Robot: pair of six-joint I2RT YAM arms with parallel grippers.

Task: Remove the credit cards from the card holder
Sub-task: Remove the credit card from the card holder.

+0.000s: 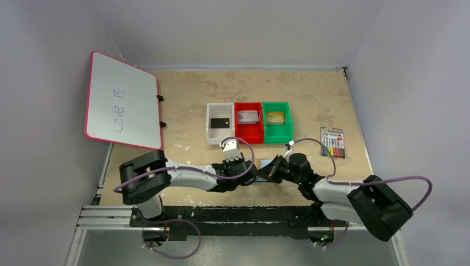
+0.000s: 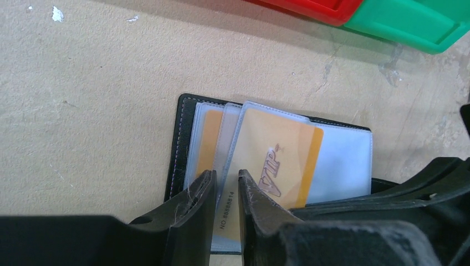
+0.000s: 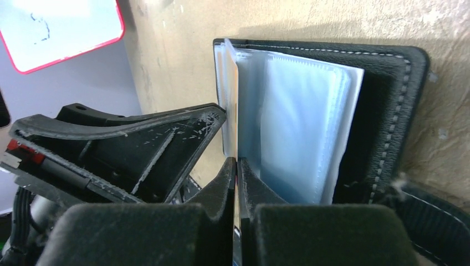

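Note:
The card holder (image 1: 265, 164) lies open on the table between my two grippers. In the left wrist view its black edge (image 2: 176, 144) frames clear sleeves; one sleeve holds a gold-tan VIP card (image 2: 277, 160), and another orange card (image 2: 209, 138) shows behind it. My left gripper (image 2: 224, 174) is narrowly open, its fingers on either side of that sleeve's near edge. My right gripper (image 3: 237, 162) is shut on a thin sleeve leaf standing on edge above the holder (image 3: 388, 111). In the top view the left gripper (image 1: 250, 170) and the right gripper (image 1: 270, 169) almost touch.
Behind the holder stand a white bin (image 1: 213, 136) with a black card (image 1: 220, 122), a red bin (image 1: 249, 134) with a silver card (image 1: 248, 116), and a green bin (image 1: 277, 136) with a gold card (image 1: 275, 117). A marker pack (image 1: 332, 141) lies right, and a whiteboard (image 1: 121, 101) stands far left.

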